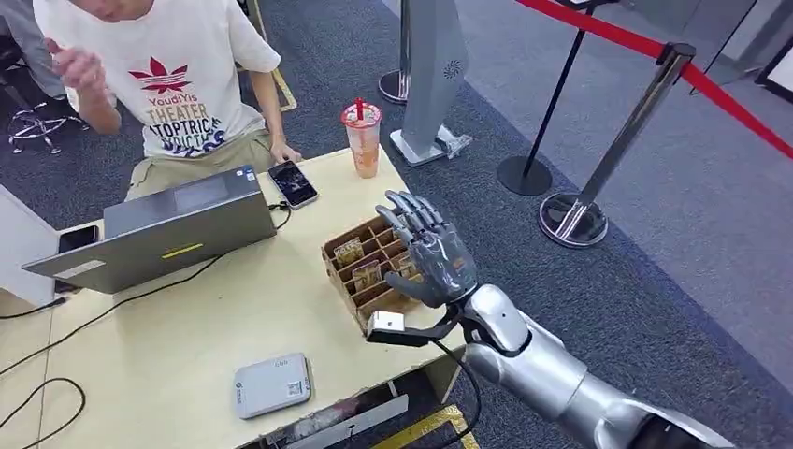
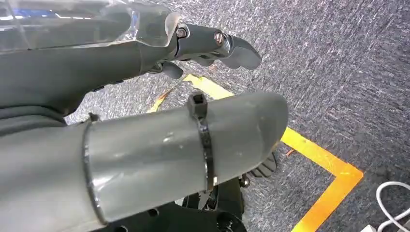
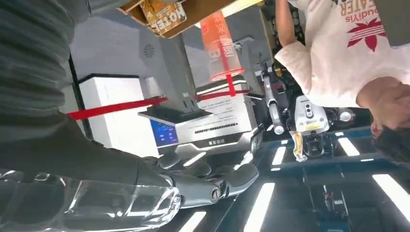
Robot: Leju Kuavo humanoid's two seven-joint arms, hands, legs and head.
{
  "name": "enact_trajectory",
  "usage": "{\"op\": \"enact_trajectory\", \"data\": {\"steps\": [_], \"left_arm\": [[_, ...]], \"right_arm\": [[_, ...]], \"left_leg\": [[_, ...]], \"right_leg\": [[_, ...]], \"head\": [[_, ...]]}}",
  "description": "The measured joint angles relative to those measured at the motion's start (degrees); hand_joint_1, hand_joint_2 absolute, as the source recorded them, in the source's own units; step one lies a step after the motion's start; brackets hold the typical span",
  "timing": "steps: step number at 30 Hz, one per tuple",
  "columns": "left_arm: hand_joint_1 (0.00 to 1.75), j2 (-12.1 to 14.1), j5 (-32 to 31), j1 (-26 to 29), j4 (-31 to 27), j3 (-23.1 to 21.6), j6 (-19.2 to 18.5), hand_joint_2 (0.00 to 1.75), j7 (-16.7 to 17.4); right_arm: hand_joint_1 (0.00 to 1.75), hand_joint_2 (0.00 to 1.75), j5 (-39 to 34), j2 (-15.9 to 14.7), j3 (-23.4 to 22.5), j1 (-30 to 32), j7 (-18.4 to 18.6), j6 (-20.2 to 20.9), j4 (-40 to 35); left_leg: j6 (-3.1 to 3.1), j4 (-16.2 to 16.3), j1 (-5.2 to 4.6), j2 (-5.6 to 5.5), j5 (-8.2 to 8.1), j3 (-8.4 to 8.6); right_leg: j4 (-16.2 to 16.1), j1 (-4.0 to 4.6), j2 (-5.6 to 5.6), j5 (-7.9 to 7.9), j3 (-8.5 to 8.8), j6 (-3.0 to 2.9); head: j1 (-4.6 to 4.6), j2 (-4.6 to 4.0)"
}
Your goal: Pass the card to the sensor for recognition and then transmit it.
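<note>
The right hand [image 1: 432,251] is raised above the near right corner of the tabletop [image 1: 187,346], fingers spread and pointing up and away, holding nothing; from the right wrist view the same hand [image 3: 208,181] shows its fingers loosely extended with nothing between them. Directly under and just behind that hand sits a brown cardboard box [image 1: 369,271] split into compartments, with cards [image 1: 349,251] standing upright in several of them; the hand hovers over the box's right side without touching it. Below the hand and toward its left, near the front edge of the tabletop, lies a flat grey card reader [image 1: 272,383], well apart from the hand. Beyond the hand, at the far edge, stands a plastic cup [image 1: 363,138] of orange drink with a red straw; left of that lies a dark phone [image 1: 293,183], and further left an open grey laptop [image 1: 168,229] with black cables trailing off it. A person in a white printed T-shirt [image 1: 173,79] sits at the far side, one hand resting beside the phone. The left hand [image 2: 212,43] hangs over grey carpet [image 2: 338,72] marked with yellow tape [image 2: 319,154], fingers slightly bent, nothing in it.
</note>
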Motion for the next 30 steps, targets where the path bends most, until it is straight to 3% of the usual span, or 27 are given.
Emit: {"op": "enact_trajectory", "data": {"steps": [3,8,11,13,18,19,20,22,23,26,28,29,30], "left_arm": [[0.00,0.0,0.0,0.0,-0.1,0.0,-0.1,0.00,0.0],[0.00,-0.1,-0.4,0.1,-0.5,0.0,-0.5,0.00,0.2],[0.00,-0.2,-0.5,0.1,-0.8,0.0,-0.7,0.00,0.2],[0.00,-0.3,-0.5,0.1,-0.9,0.0,-0.8,0.00,0.2],[0.00,-0.5,-0.5,0.1,-1.4,0.0,-1.1,0.00,0.3],[0.00,-0.6,-0.5,0.1,-1.4,0.0,-1.2,0.00,0.3],[0.00,-0.6,-0.5,0.1,-1.4,0.0,-1.3,0.00,0.3],[0.00,-0.6,-0.5,0.1,-1.4,0.0,-1.4,0.00,0.4],[0.00,-0.6,-0.5,0.1,-1.4,0.0,-1.4,0.00,0.4],[0.00,-0.6,-0.5,0.1,-1.4,0.0,-1.3,0.00,0.5],[0.00,-0.8,-0.5,0.1,-1.6,0.0,-1.2,0.00,0.5],[0.00,-0.9,-0.5,0.1,-1.7,0.0,-1.2,0.00,0.5],[0.00,-0.9,-0.5,0.1,-1.7,0.0,-1.2,0.00,0.5]], "right_arm": [[0.00,1.75,0.2,-0.1,-0.2,0.3,0.2,0.7,-0.4],[0.00,1.75,1.6,-0.5,-1.5,1.9,1.8,7.1,-1.5],[0.23,1.75,2.1,-0.9,-2.2,3.1,2.2,9.4,-2.5],[0.51,1.75,2.5,-0.9,-2.6,3.7,2.6,10.4,-3.1],[0.79,1.75,4.2,-0.8,-2.6,4.0,3.2,13.2,-4.0],[1.01,1.75,4.2,-0.8,-2.6,4.0,3.2,13.6,-4.0],[1.08,1.75,4.3,-0.8,-2.6,4.0,3.2,14.1,-4.0],[1.05,1.75,4.3,-0.8,-2.6,4.0,3.3,14.8,-4.0],[1.29,1.75,4.8,-0.7,-2.6,4.0,3.4,15.2,-4.0],[1.31,1.75,5.9,-0.5,-2.5,3.8,4.0,15.6,-3.7],[1.22,1.75,6.4,-0.1,-2.5,3.5,4.1,15.9,-3.4],[0.99,1.75,6.4,0.0,-2.4,3.4,4.2,16.1,-3.3],[0.99,1.75,6.4,0.1,-2.4,3.2,4.2,16.2,-3.2]], "left_leg": [[0.02,0.0,0.00,0.01,0.02,0.02],[0.02,0.0,-0.01,-0.01,0.02,0.00],[0.02,0.0,-0.01,0.00,0.01,0.00],[0.02,0.0,-0.01,0.00,0.01,0.00],[0.02,0.0,0.00,0.00,0.01,0.00],[0.02,0.0,0.00,-0.01,0.02,0.00],[0.02,0.0,0.00,-0.01,0.02,0.00],[0.02,0.0,0.00,-0.01,0.02,0.00],[0.02,0.0,0.00,-0.01,0.02,0.00],[0.02,0.0,0.00,-0.01,0.02,0.00],[0.02,0.0,0.00,-0.01,0.02,0.00],[0.02,0.0,0.00,-0.01,0.02,0.00],[0.02,0.0,0.00,-0.01,0.02,-0.01]], "right_leg": [[0.0,0.00,0.01,0.01,0.01,0.00],[0.0,-0.01,-0.03,0.01,0.02,0.00],[0.0,-0.01,-0.01,0.00,0.01,0.00],[0.0,-0.01,-0.01,0.00,0.01,0.01],[0.0,0.00,-0.01,0.00,0.01,0.00],[0.0,0.00,-0.02,0.00,0.02,0.00],[0.0,0.00,-0.02,0.00,0.02,0.00],[0.0,0.00,-0.01,0.00,0.02,0.00],[0.0,0.00,-0.01,0.01,0.03,0.00],[0.0,0.00,-0.02,0.01,0.03,0.00],[0.0,0.00,-0.02,0.01,0.03,0.00],[0.0,0.00,-0.02,0.01,0.03,0.00],[0.0,0.00,-0.02,0.01,0.03,0.00]], "head": [[0.00,0.00],[0.00,0.00],[0.00,0.00],[0.00,0.00],[0.00,0.00],[-0.02,0.00],[0.00,0.00],[0.00,0.00],[-0.02,0.00],[0.00,0.00],[-0.02,0.00],[0.00,0.00],[0.00,0.00]]}}
